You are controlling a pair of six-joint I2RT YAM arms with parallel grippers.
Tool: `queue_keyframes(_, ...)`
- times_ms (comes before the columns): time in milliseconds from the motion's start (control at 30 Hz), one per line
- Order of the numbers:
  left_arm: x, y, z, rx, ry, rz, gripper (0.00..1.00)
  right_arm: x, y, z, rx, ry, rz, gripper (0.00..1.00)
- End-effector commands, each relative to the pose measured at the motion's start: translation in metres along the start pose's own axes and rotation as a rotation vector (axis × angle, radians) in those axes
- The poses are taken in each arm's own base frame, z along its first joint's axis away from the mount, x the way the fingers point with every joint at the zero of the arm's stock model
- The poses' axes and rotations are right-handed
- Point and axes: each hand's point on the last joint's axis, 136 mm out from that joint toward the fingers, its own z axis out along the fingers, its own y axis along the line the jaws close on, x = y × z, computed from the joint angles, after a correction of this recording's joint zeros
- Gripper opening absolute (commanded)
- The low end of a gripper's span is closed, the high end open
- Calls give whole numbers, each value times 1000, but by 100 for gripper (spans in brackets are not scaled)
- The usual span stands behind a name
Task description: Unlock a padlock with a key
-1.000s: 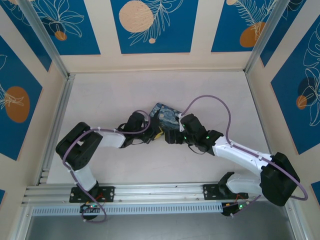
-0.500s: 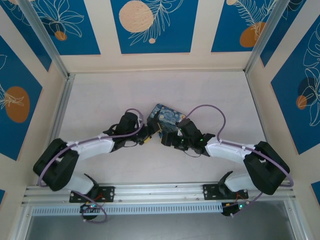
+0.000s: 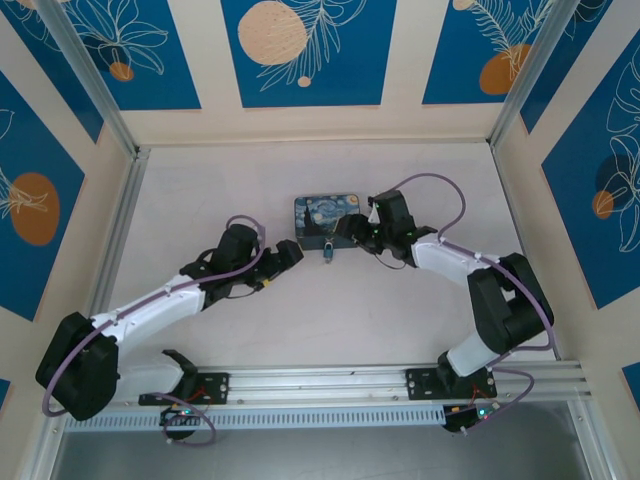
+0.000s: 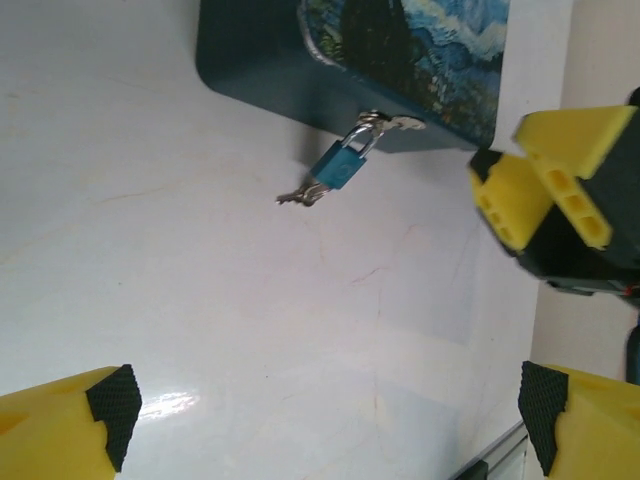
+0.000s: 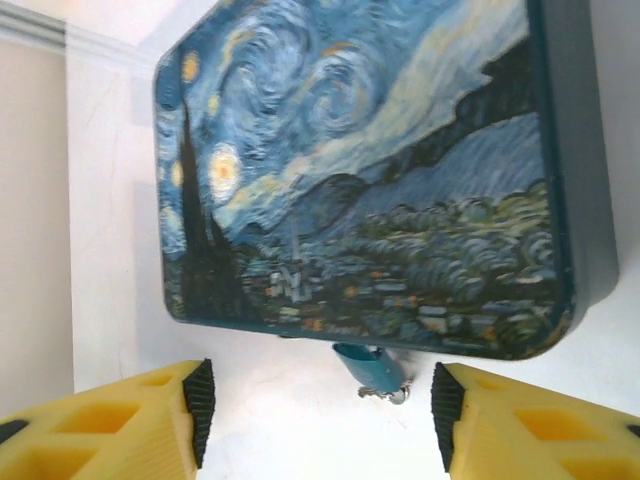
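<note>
Teal metal padlock (image 4: 343, 168), grey key (image 4: 300, 195) attached, on starry blue box (image 3: 326, 215)'s near side.
Left gripper (image 4: 327, 410), right gripper (image 5: 322, 400): spread, empty.

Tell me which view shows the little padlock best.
Left wrist: the padlock lies whole and unobstructed at the box's clasp, key sticking from its end. Right wrist: half hidden under the box's edge. Top: a tiny speck.

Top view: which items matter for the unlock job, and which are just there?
Job:
- teal padlock
- key, at the padlock's lower end
- starry-night tin, which the padlock hangs on

Just there:
- blue floral wall panels
- aluminium rail
</note>
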Motion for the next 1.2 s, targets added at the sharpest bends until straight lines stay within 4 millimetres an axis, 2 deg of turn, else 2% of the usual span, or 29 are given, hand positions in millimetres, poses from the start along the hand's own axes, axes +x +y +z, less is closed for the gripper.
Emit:
queue_keyframes(0, -10, 2, -3, -32, -21, 29, 98, 19, 11, -8, -60, 65, -106, 56)
queue_keyframes(133, -18, 1, 2, -34, -17, 32, 99, 43, -8, -3, -43, 85, -111, 55)
queue_keyframes(300, -28, -4, 12, -29, 2, 34, 99, 57, -27, 16, -9, 91, -85, 55)
queue_keyframes(567, -29, -7, 22, -10, 23, 17, 98, 61, -21, 51, 28, 121, -152, 54)
queue_keyframes(767, -27, -3, 25, -15, 28, 7, 98, 56, -26, 66, 73, 114, -161, 51)
queue_keyframes(900, -27, -1, 26, -19, 32, 4, 99, 51, -26, 65, 88, 87, -188, 51)
queue_keyframes(1167, -30, 0, 23, -17, 26, -1, 99, 37, -18, 47, 62, -60, -268, 51)
